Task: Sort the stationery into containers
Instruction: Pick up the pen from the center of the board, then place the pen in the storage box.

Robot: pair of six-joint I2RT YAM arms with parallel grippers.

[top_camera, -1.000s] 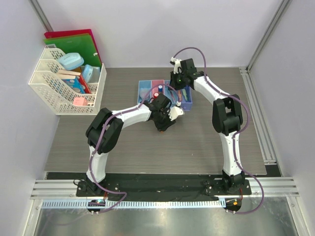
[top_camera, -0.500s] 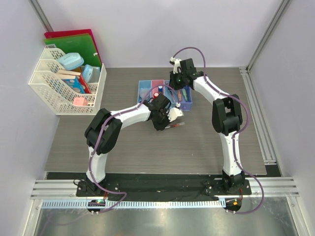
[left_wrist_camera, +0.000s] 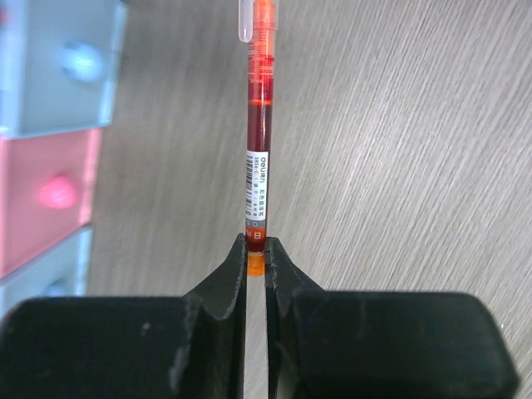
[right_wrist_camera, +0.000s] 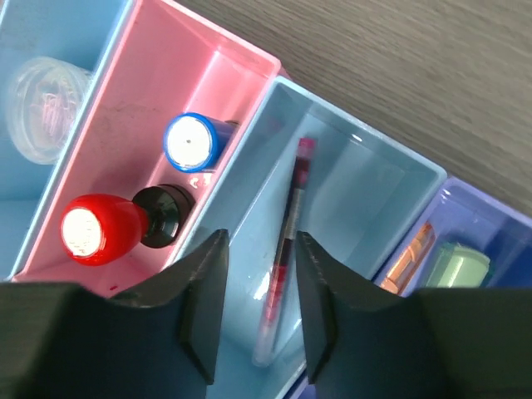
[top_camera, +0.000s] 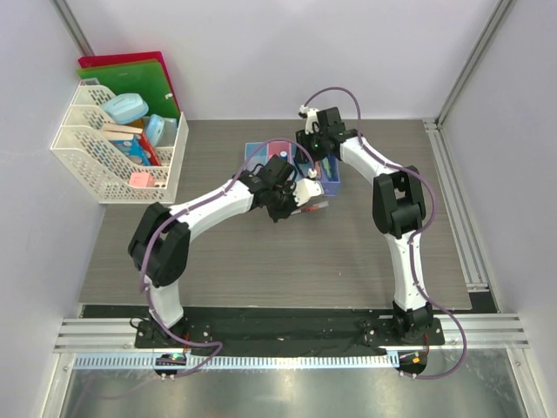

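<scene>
- While the left gripper (left_wrist_camera: 256, 253) is clenched on the orange end of a red pen (left_wrist_camera: 259, 133), the pen's barrel juts straight out from between the fingers over the grey table (left_wrist_camera: 399, 125); whether it touches the wood I cannot tell.
- Its clear-capped tip reaches the upper edge of the left wrist view, and a white label wraps the barrel close to the jaws.
- Just beside that pen, on the left of the same view, are the ends of the row of bins (top_camera: 259, 155).
- Seen from above, the held pen lies near the row's front right corner.
- Over the row, the right gripper (right_wrist_camera: 256, 249) has its jaws spread with nothing between them.
- Straight below it a second pen (right_wrist_camera: 287, 224) lies lengthwise in the inner light blue bin (right_wrist_camera: 366, 183).
- Next door, the pink bin (right_wrist_camera: 166, 50) holds a blue-capped piece (right_wrist_camera: 189, 141) and a red-capped piece (right_wrist_camera: 91, 229) with a black part beside it.
- Beyond that, the outer light blue bin (right_wrist_camera: 50, 25) holds a clear lump (right_wrist_camera: 46, 104).
- On the other side, the purple-blue bin (right_wrist_camera: 474, 204) holds an orange marker (right_wrist_camera: 411, 249) beside a green piece (right_wrist_camera: 461, 266).
- Well apart, at the table's far left, stands a white lattice rack (top_camera: 87, 161) with boxes and folders.
</scene>
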